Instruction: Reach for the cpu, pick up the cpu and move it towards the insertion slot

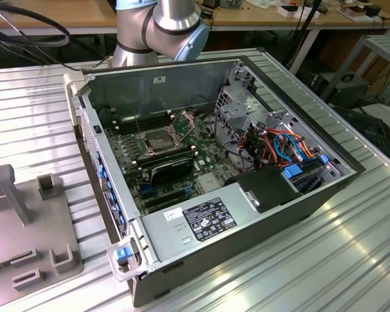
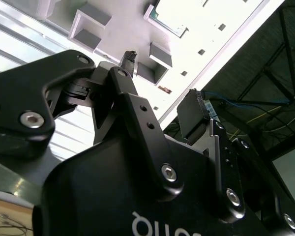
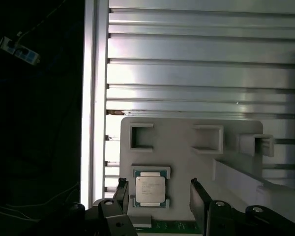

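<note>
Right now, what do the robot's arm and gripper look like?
The arm is made of rounded silver-grey metal joints with a pale blue cap. The gripper is matt black, built of angular linked bars fastened with silvery hex-socket screws, and its body carries white lettering. Its two fingers are slim and black, ending in flat dark pads.

A silvery cpu (image 3: 150, 190), apparently rimmed in green, is shown on a pale grey tray (image 3: 187, 164). The gripper (image 3: 158, 191) is black. The table (image 3: 187, 64) is ribbed silver. A silver-framed, dark-centred slot (image 1: 157, 140) is set in a green board (image 1: 208, 157).
</note>
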`<move>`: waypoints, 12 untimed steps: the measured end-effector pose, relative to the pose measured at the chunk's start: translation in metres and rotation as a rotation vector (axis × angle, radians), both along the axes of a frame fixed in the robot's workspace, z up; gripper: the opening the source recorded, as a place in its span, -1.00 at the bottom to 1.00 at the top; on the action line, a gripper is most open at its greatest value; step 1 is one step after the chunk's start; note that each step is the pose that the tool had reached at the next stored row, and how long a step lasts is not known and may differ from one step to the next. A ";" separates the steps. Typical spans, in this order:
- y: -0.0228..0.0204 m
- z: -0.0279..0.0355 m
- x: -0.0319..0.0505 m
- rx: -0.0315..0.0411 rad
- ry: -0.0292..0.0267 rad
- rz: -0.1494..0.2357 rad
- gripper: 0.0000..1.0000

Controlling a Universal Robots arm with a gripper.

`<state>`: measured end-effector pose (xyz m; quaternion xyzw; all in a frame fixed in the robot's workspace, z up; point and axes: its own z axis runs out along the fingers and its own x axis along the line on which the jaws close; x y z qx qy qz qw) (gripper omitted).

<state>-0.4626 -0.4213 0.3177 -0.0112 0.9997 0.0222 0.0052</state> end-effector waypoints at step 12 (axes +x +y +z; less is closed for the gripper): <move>-0.0063 -0.0108 -0.0004 0.0000 0.0000 0.001 0.23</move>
